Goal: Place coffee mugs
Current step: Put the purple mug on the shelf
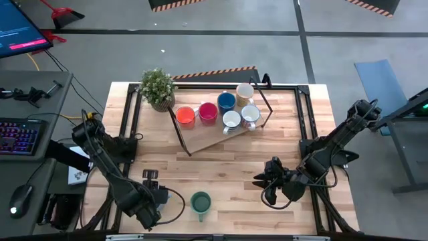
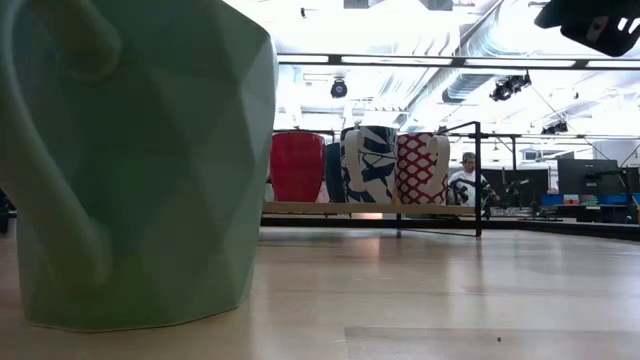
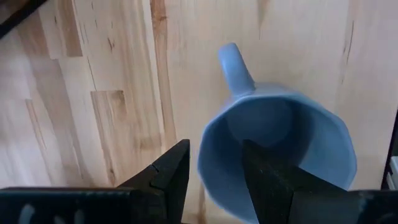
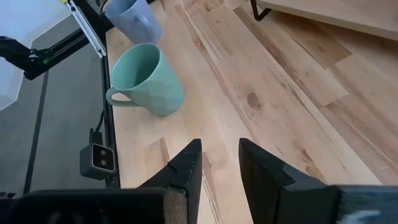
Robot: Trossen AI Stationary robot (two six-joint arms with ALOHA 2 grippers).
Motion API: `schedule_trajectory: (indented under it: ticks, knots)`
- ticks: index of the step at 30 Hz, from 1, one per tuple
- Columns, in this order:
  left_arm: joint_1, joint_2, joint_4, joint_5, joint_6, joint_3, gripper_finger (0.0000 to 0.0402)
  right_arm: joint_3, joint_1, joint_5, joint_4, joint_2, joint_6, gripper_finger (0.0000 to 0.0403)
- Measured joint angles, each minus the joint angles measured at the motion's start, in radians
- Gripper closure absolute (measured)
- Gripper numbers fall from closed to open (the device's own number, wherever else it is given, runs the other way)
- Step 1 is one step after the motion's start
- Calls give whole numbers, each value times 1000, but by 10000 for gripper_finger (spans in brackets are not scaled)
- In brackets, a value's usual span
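A grey-blue mug [image 3: 280, 149] stands upright on the table near its front left, handle [image 3: 235, 65] pointing away from my left gripper [image 3: 214, 177]. That gripper points down over it, open, one finger over the mug's opening and the other outside the rim; no touch shows. In the high view the gripper [image 1: 154, 193] hides this mug. A green mug [image 1: 200, 203] stands on its base close by at the front edge. My right gripper [image 1: 264, 182] hovers open over the front right of the table, apart from both mugs [image 4: 146, 78].
A wooden shelf board [image 1: 214, 137] in a black frame sits at the far middle with orange [image 1: 185, 116], red [image 1: 208, 112], blue [image 1: 226, 101], cream [image 1: 245, 91] and two white mugs [image 1: 241, 118]. A potted plant [image 1: 158, 87] stands at the far left. Bare wood lies between the arms.
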Motion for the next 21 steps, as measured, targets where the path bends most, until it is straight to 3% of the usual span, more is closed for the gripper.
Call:
schedule_trajectory:
  ticks: [15, 21]
  knots:
    - [28, 14, 15, 3, 123, -1, 268, 0, 0, -4, 7, 0, 1, 316]
    - [25, 13, 75, 34, 121, -80, 268, 0, 0, -4, 12, 0, 1, 316]
